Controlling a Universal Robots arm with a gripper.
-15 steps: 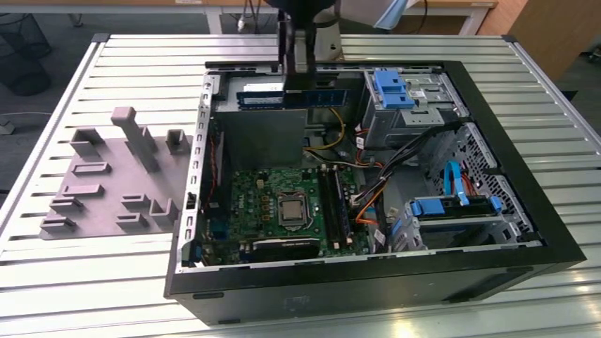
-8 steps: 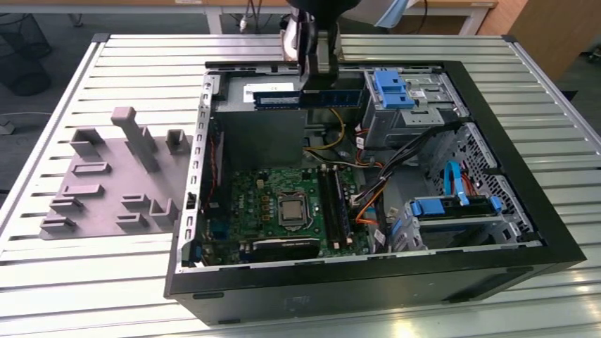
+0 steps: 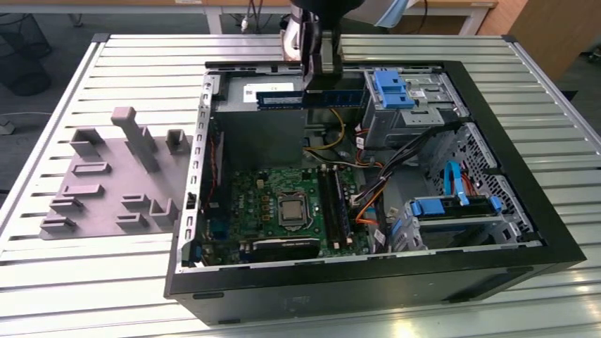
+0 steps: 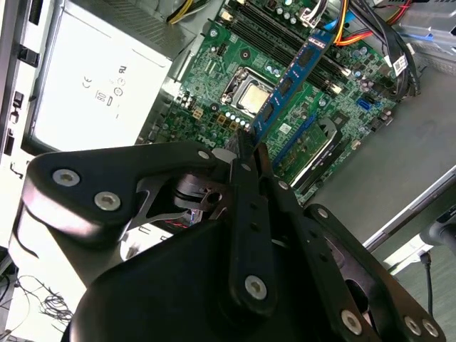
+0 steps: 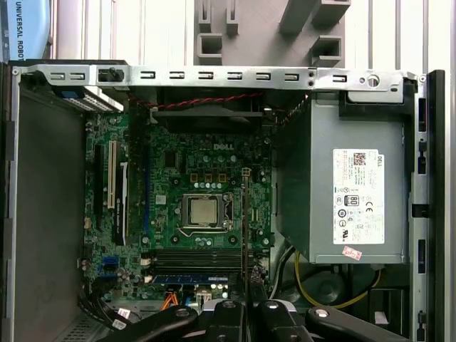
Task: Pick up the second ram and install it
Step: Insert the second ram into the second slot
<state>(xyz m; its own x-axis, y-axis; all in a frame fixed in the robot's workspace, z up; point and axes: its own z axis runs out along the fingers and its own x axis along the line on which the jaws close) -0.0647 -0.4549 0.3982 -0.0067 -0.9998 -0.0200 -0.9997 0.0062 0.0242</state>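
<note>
The second ram (image 3: 281, 99), a long blue-green stick with dark chips, hangs level above the open computer case (image 3: 376, 282), over its back end. My gripper (image 3: 317, 86) is shut on it from above, near the stick's middle. In the second wrist view the ram (image 4: 292, 78) reaches out from the closed fingertips (image 4: 251, 151) over the motherboard (image 4: 235, 57). In the first wrist view it appears edge-on as a thin line (image 5: 246, 214) rising from my gripper (image 5: 246, 303). The black slot rails (image 3: 333, 204) lie on the board beside the processor socket (image 3: 293, 210).
A blue stick (image 5: 192, 279) lies in one of the slots (image 5: 192, 256). The power supply (image 5: 349, 199) fills one corner of the case. Drive cages with blue latches (image 3: 395, 88) (image 3: 451, 208) and cable bundles (image 3: 376, 190) crowd the exterior view's right. A grey fixture with posts (image 3: 112, 176) stands beside the case.
</note>
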